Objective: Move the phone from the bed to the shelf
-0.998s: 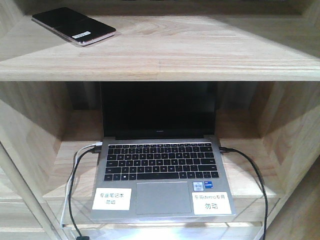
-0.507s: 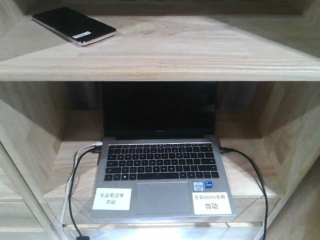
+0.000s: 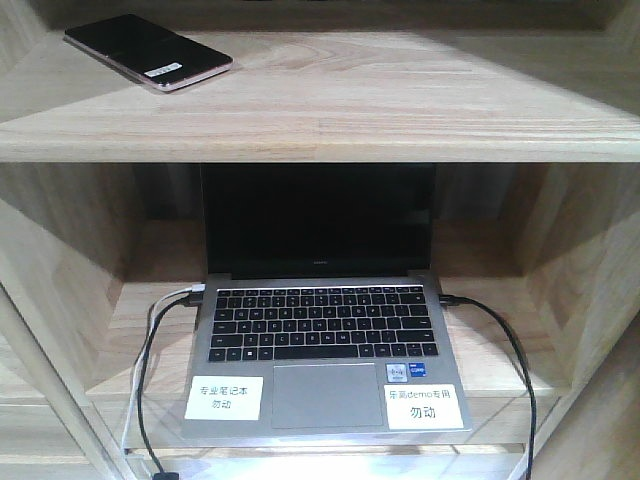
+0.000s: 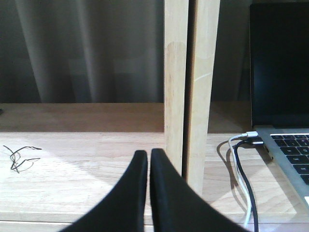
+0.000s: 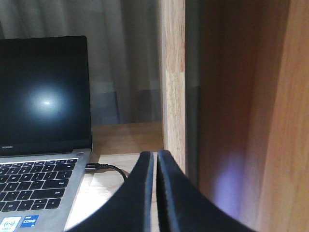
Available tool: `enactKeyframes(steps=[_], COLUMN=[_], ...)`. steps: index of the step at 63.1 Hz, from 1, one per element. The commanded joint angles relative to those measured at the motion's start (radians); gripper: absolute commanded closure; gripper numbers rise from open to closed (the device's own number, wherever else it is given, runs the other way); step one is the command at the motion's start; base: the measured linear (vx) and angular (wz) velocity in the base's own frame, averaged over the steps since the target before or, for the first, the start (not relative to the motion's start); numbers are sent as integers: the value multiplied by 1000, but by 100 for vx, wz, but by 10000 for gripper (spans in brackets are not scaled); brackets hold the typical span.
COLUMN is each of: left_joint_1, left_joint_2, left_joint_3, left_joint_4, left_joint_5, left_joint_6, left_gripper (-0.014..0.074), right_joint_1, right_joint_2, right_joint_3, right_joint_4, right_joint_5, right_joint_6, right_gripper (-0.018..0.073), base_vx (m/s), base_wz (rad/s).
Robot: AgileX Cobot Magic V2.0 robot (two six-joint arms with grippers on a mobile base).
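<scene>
The phone (image 3: 147,50), a glossy black slab with a pinkish edge and a small white sticker, lies flat on the upper plank of the light wooden shelf (image 3: 400,110), at its far left. No gripper touches it. In the left wrist view my left gripper (image 4: 148,155) is shut with nothing between its black fingers, low in front of a shelf upright (image 4: 175,82). My right gripper (image 5: 155,156) is also shut and empty, beside another upright (image 5: 174,87) to the right of the laptop. The bed is out of view.
An open grey laptop (image 3: 325,350) with a black screen fills the lower compartment, with two white labels on its palm rest. Cables (image 3: 150,380) plug into its left side and a black cable (image 3: 500,350) into its right. A thin black wire scrap (image 4: 19,157) lies on the left plank.
</scene>
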Motion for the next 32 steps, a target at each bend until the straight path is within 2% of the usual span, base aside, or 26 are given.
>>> enactKeyframes(steps=[1, 32], left_joint_1=[0, 0], left_joint_2=[-8, -8], left_joint_3=[7, 7], left_joint_4=[-9, -9], left_joint_5=[-70, -70], left_joint_6=[0, 0], left_gripper=[595, 595], right_joint_1=[-5, -5], right_joint_2=[-11, -11], right_joint_3=[11, 11], right_joint_4=[-12, -12], right_joint_5=[-70, -70], right_joint_6=[-7, -6], right_gripper=[564, 564], base_vx=[0, 0], base_wz=[0, 0])
